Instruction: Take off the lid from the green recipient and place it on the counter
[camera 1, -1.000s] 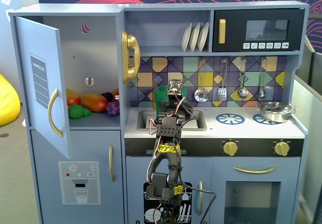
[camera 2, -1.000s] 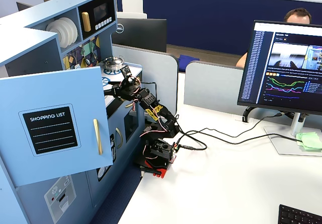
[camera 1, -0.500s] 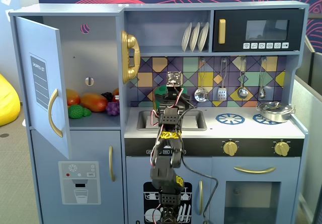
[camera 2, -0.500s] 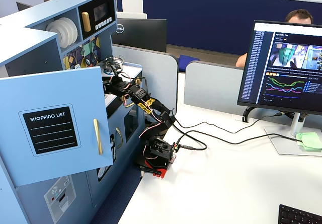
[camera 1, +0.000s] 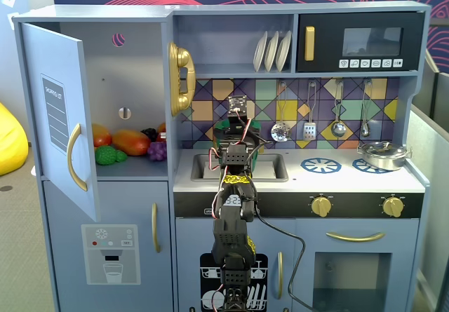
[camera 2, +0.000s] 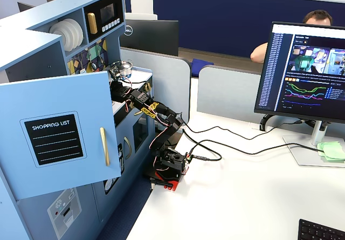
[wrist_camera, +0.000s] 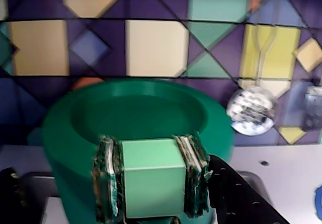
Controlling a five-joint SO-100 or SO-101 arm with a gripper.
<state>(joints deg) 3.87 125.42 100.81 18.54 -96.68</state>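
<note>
In the wrist view my gripper [wrist_camera: 152, 151] is shut on a light green block [wrist_camera: 152, 189]. The block sits at the near side of the green recipient [wrist_camera: 60, 138], a dark green round pot whose top looks sunken. I cannot make out the lid as a separate disc there. In a fixed view the gripper [camera 1: 238, 151] hangs over the sink, and a sliver of the pot [camera 1: 257, 156] shows to its right. The white counter [camera 1: 351, 179] runs to the right and also shows in the wrist view [wrist_camera: 282, 168]. In another fixed view the gripper [camera 2: 116, 89] reaches into the kitchen.
A silver pan [camera 1: 382, 156] stands on the right burner. Utensils [camera 1: 309, 116] hang on the tiled backsplash, and a strainer [wrist_camera: 251, 110] hangs close behind the pot. The sink [camera 1: 270, 168] lies under the gripper. The fridge door [camera 1: 59, 116] stands open, with toy fruit [camera 1: 130, 142] inside.
</note>
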